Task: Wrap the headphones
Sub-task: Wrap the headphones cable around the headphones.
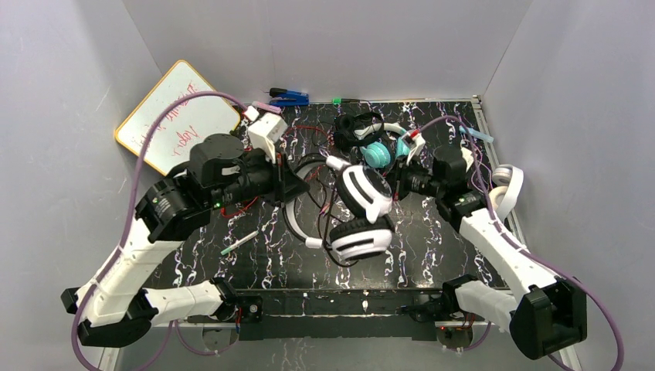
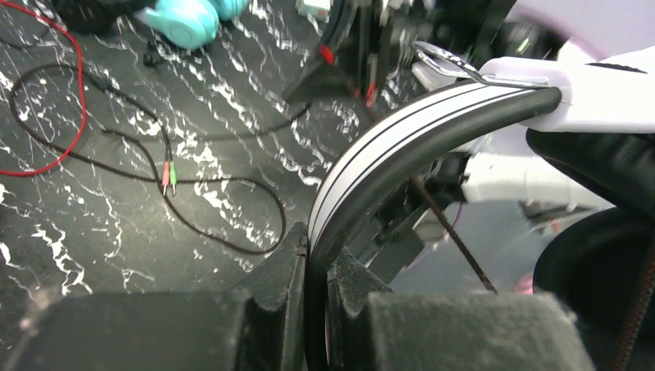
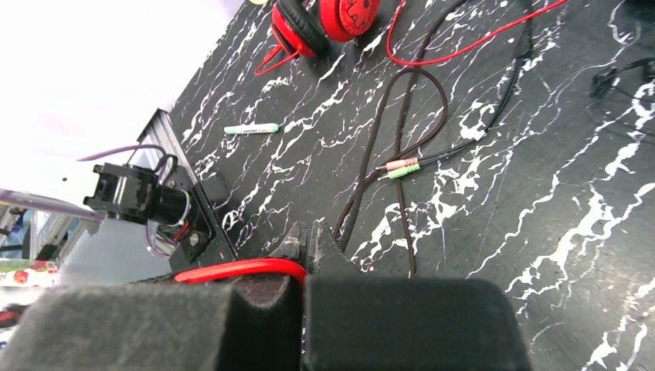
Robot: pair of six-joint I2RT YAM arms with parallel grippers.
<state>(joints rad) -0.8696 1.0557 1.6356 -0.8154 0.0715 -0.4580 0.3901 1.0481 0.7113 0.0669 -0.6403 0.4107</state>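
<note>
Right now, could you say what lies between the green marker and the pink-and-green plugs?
Bare tabletop and a dark braided cable, per the right wrist view.

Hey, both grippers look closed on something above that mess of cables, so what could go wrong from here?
1. The left gripper clamps the white-and-black headphones on the headband's thin edge, so the band may twist or slip out.
2. The right gripper seems to pinch the red cord. Pulling it could drag the red headphones.
3. The dark cord with pink and green plugs lies in loose loops across the red cord and could snag.
</note>
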